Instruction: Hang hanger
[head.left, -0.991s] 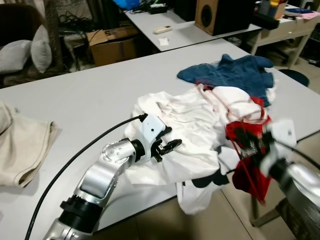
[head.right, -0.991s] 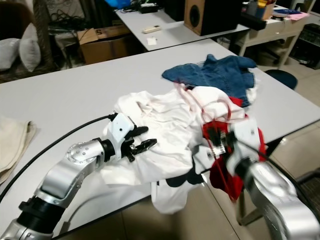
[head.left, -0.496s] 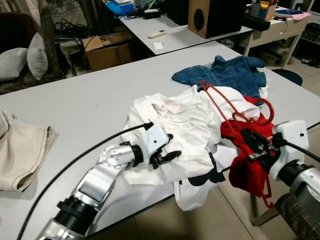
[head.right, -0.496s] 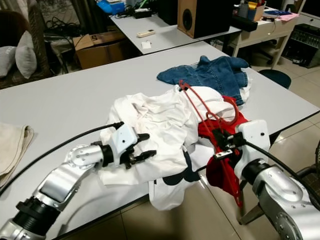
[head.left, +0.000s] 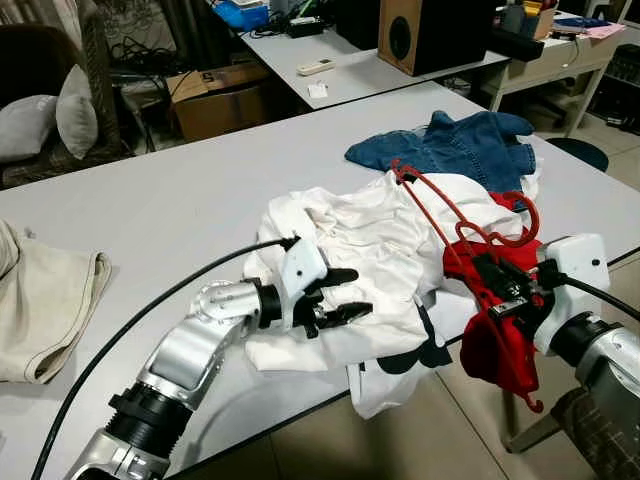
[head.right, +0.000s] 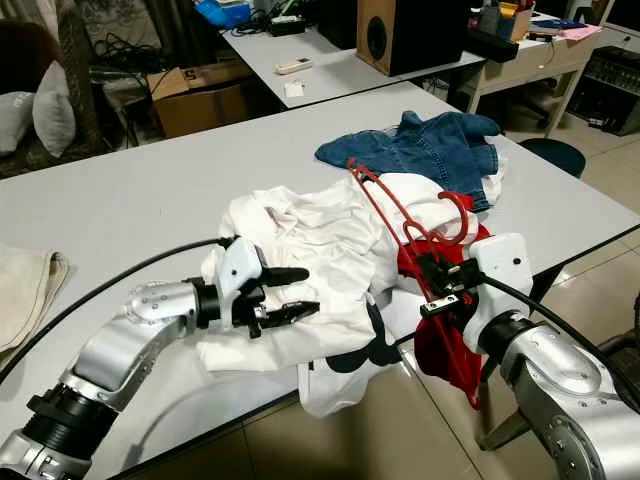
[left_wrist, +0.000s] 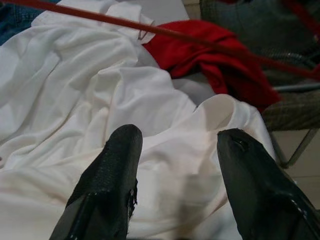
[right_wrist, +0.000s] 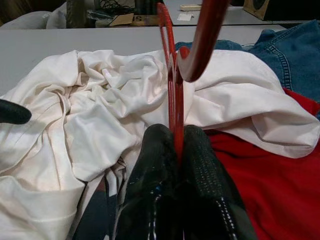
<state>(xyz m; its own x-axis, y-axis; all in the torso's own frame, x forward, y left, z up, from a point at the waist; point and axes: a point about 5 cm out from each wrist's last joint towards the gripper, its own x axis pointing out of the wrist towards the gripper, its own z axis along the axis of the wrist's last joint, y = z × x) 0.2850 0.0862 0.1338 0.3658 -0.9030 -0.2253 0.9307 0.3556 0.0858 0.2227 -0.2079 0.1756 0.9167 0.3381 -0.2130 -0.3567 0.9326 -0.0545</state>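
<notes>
A red plastic hanger (head.left: 430, 200) slants up over the clothes pile, its hook (head.left: 520, 225) curling beside a red garment (head.left: 490, 345) that droops off the table edge. My right gripper (head.left: 497, 290) is shut on the hanger's lower part; in the right wrist view both fingers (right_wrist: 200, 165) press on the red bar (right_wrist: 168, 75). My left gripper (head.left: 345, 295) is open, hovering just above a crumpled white shirt (head.left: 350, 225), with nothing between its fingers (left_wrist: 107, 185). The red bar (left_wrist: 100, 17) crosses the far side of the left wrist view.
A denim jacket (head.left: 460, 145) lies behind the pile on the grey table (head.left: 180, 190). A beige cloth (head.left: 45, 300) sits at the far left. Behind stand a second table with a speaker (head.left: 430, 30), a cardboard box (head.left: 215, 95) and a cushioned chair (head.left: 40, 110).
The left gripper has reached a little further over the white shirt with its fingers spread wider. The right gripper still holds the hanger, now steadier and at about the same height.
</notes>
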